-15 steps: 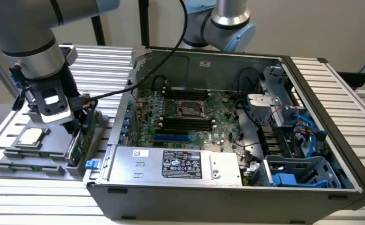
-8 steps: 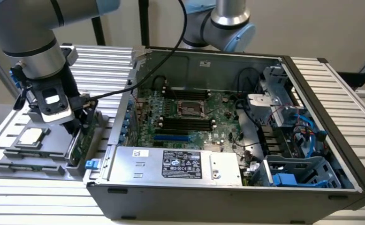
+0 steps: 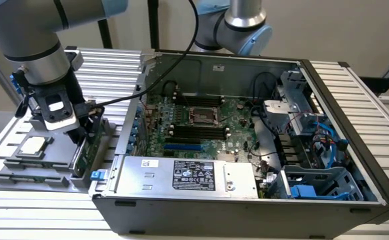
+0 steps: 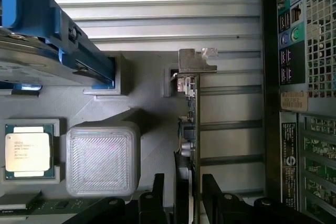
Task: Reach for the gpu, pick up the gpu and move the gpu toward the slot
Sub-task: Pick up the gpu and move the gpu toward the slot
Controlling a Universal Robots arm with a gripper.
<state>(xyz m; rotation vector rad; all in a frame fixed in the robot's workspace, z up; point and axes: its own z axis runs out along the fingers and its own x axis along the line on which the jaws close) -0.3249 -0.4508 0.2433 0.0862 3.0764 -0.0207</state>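
The gpu (image 3: 90, 150) is a thin green card standing on edge in a grey holder (image 3: 21, 177) at the exterior view's left, outside the computer case. In the wrist view the gpu (image 4: 190, 124) shows edge-on, with its silver bracket (image 4: 195, 61) at the far end. My gripper (image 3: 81, 134) hangs just over the card's top edge. Its dark fingers (image 4: 157, 200) stand open on either side of the card, and a narrow gap shows on each side. A blue slot (image 3: 183, 148) lies on the motherboard inside the case.
The open computer case (image 3: 354, 165) fills the middle and right, its wall next to the holder. A silver chip (image 4: 28, 151), a grey ribbed block (image 4: 103, 156) and a drive with blue rails (image 4: 52, 51) sit on the holder. A power supply (image 3: 188, 175) lies at the case's front.
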